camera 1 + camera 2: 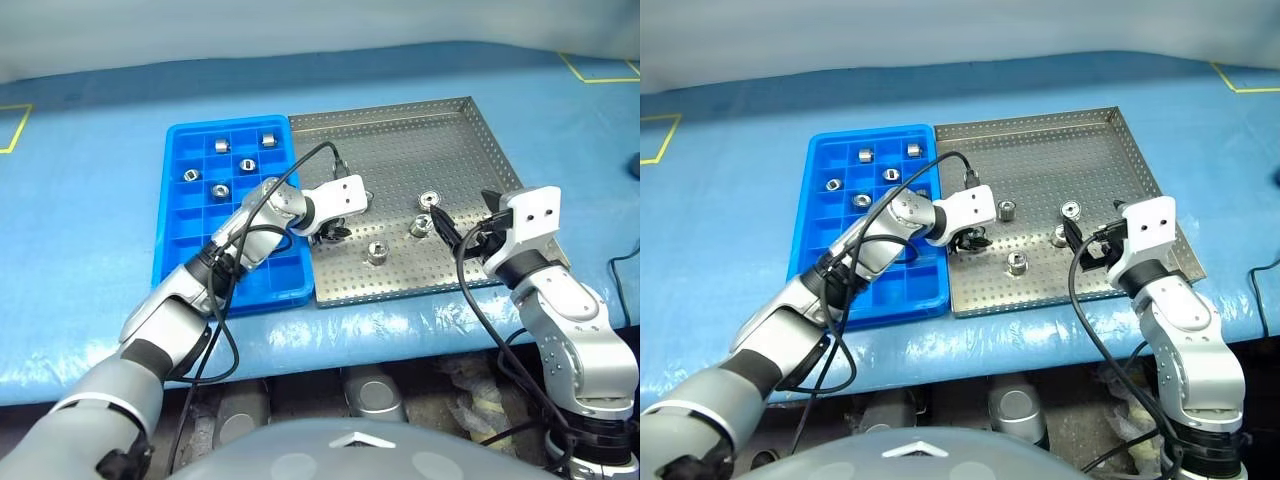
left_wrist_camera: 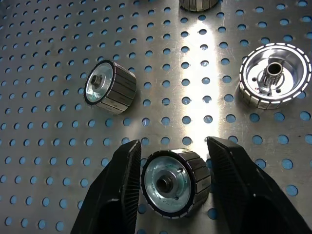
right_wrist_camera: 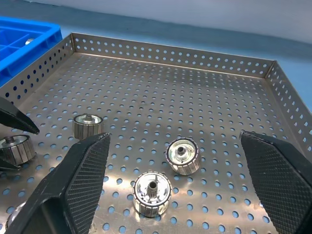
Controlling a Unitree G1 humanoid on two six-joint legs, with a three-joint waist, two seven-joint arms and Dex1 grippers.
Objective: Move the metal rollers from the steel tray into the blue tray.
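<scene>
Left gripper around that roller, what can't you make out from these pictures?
- Head views: the left gripper and its white wrist hide the small silver metal roller it straddles.
- Left wrist view: the black fingers flank that roller; contact is unclear.
- Blue compartment tray: the left arm covers its near cells.

Workshop bench: blue table cover [image 1: 90,190], yellow tape marks [image 1: 590,70], perforated steel tray [image 1: 420,140].

a blue table cover [image 1: 80,200] spreads wide to both sides, its glossy front edge [image 1: 400,345] wrinkled and catching the light. yellow tape lines mark it at the far left [image 1: 14,128] and the far right corner [image 1: 598,72]. beyond its far edge lies a pale grey surface [image 1: 300,25].
</scene>
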